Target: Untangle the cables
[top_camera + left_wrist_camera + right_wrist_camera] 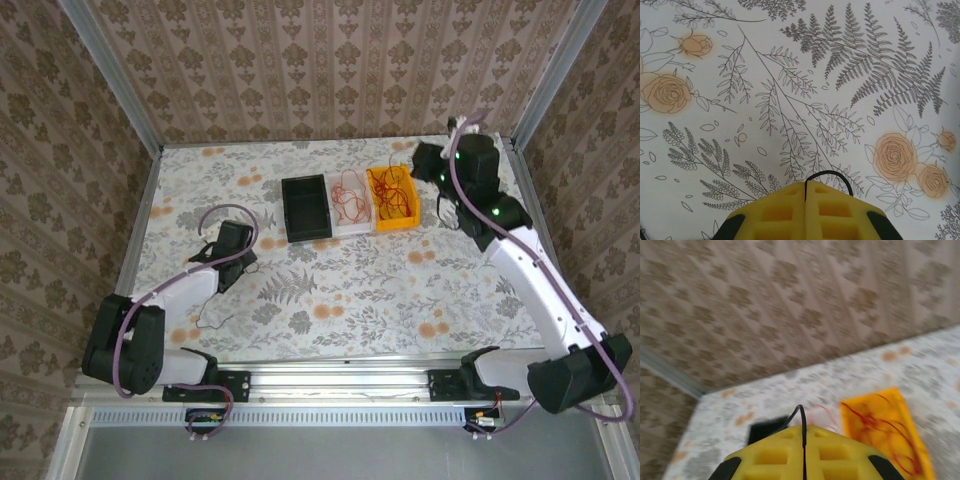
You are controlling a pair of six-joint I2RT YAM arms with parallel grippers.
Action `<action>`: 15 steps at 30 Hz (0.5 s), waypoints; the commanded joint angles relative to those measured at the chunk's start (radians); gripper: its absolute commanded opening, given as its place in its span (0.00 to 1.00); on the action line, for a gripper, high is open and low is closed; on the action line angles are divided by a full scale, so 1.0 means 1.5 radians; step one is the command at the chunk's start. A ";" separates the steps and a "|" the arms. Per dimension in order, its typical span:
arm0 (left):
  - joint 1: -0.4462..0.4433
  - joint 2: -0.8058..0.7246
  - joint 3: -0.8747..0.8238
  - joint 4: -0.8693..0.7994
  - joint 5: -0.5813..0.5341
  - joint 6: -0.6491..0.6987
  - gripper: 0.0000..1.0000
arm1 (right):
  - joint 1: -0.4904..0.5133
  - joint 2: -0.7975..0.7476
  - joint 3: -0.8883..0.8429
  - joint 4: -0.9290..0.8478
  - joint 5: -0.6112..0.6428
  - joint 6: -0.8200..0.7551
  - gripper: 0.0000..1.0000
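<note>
Two bins by the far edge of the table (400, 290), the white bin (352, 228) and the orange bin (376, 205), hold the cables (349, 196), thin red loops. Left jaws are closed, low over the table's left side; right jaws are closed, raised near the far right corner.

Overhead camera surveys whole table (330, 300); left wrist camera close above its cloth; right wrist camera tilted toward back wall (790, 300), sharing overhead's orange bin (850, 412).
</note>
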State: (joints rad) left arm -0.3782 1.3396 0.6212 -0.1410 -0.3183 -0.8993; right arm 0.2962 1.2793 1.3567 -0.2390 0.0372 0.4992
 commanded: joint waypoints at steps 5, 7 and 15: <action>-0.002 0.003 0.002 -0.016 -0.035 -0.054 0.00 | 0.049 0.222 0.190 0.051 -0.165 -0.008 0.08; -0.002 0.002 -0.001 -0.021 -0.031 -0.059 0.00 | 0.065 0.282 0.250 0.044 -0.180 -0.010 0.08; -0.002 -0.020 -0.023 -0.038 -0.042 -0.081 0.00 | 0.111 0.441 0.393 -0.010 -0.178 -0.034 0.08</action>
State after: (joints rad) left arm -0.3782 1.3350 0.6037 -0.1593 -0.3500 -0.9882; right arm 0.4454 1.9110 1.8809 -0.2184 -0.2085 0.4801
